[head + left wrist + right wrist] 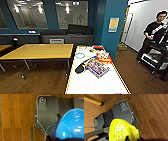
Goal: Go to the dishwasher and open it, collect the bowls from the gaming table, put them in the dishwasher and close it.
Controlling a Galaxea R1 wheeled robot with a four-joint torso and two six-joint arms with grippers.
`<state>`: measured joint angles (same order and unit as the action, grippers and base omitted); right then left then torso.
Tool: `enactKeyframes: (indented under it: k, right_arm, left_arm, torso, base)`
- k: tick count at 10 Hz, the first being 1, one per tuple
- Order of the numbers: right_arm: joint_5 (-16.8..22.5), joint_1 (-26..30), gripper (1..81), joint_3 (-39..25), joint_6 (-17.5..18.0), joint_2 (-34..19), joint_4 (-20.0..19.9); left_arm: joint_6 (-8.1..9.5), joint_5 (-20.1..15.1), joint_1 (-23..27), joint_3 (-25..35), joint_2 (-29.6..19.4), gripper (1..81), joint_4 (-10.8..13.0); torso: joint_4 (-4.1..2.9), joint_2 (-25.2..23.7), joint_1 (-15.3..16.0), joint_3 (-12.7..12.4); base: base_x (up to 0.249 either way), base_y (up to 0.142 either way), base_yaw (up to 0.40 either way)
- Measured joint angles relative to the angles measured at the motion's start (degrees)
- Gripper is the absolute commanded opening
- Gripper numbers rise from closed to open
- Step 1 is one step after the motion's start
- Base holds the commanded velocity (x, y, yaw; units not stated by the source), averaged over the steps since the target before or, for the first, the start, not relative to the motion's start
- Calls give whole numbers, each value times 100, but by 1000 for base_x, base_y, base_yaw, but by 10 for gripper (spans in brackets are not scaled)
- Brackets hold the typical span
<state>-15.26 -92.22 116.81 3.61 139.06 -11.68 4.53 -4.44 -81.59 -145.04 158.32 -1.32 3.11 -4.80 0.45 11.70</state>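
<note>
Left wrist view is showing the blue bowl held above the robot's dark base, with wooden floor below; it looks carried by the left gripper, though the fingers are not making themselves out, so how firmly it is being held I cannot tell. Right wrist view is showing the yellow-green bowl in the same way, with the right gripper's hold equally unclear. Head view is looking along the gaming table, with games boxes and a dark object lying on its white top, a wooden table just beside it and a person standing well off to the right. My worry is that either bowl, smooth and light, is sitting loosely and slipping out during driving or turning, or that an arm is clipping the gaming table's rim or the wooden table's edge.
</note>
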Motion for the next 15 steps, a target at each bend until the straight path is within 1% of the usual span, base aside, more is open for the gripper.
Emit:
enactKeyframes:
  k: [2, 5, 7, 9, 13, 15]
  right_arm:
    - [33, -2, 10, 160, 0, 2, 50]
    - [160, 2, 10, 775, 11, 63, 77]
    - [280, 66, 10, 1086, 38, 157, 83]
    - [284, 145, 10, 1141, 49, 256, 107]
    - [323, 112, 10, 1279, 49, 367, 124]
    - [315, 116, 10, 1309, 46, 449, 124]
  left_arm:
    - [1, 1, 37, -90, 78, 10, 0]
    - [0, -2, 48, -151, 229, 10, 2]
    - [0, -5, 34, -457, 423, 10, 6]
    - [-2, -2, 17, -744, 631, 10, 28]
    - [-5, -55, -35, -785, 708, 10, 52]
    - [-2, -49, -29, -785, 709, 10, 55]
  torso:
    - [0, 0, 0, -2]
    - [0, 0, 0, -2]
    - [0, 0, 0, -24]
    - [0, -2, -2, -131]
    - [0, -4, -5, -146]
    - [0, -4, -2, -146]
  base:
    - [0, 0, 0]
    - [0, 0, 0]
    - [0, 0, 0]
    - [0, 0, 0]
    - [0, 0, 0]
    - [-65, 0, 0]
